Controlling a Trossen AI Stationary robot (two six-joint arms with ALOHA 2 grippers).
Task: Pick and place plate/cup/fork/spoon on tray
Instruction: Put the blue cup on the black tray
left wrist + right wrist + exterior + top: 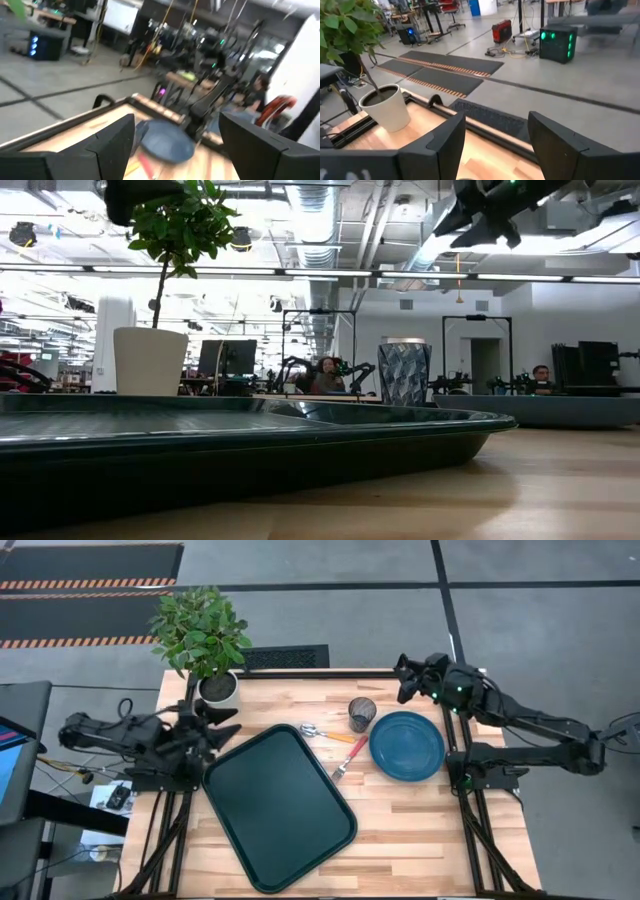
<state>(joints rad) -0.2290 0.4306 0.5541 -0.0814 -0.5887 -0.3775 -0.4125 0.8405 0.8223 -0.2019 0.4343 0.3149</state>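
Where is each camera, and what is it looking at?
High view: above, looking straight down at tray, plate, both arms.
Low view: at table height, looking across tray to cup; an arm shows overhead.
Left wrist view: on the left arm, facing plate; open left pincer shows.
Right wrist view: on the right arm, facing plant pot; open right pincer shows.
Shared: high and low views both show the plant pot.

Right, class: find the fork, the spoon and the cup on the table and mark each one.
fork [345, 761], high view, on the red-pink handle near its middle.
spoon [336, 736], high view, on the orange handle.
cup [362, 714], high view, on the middle of its open top.
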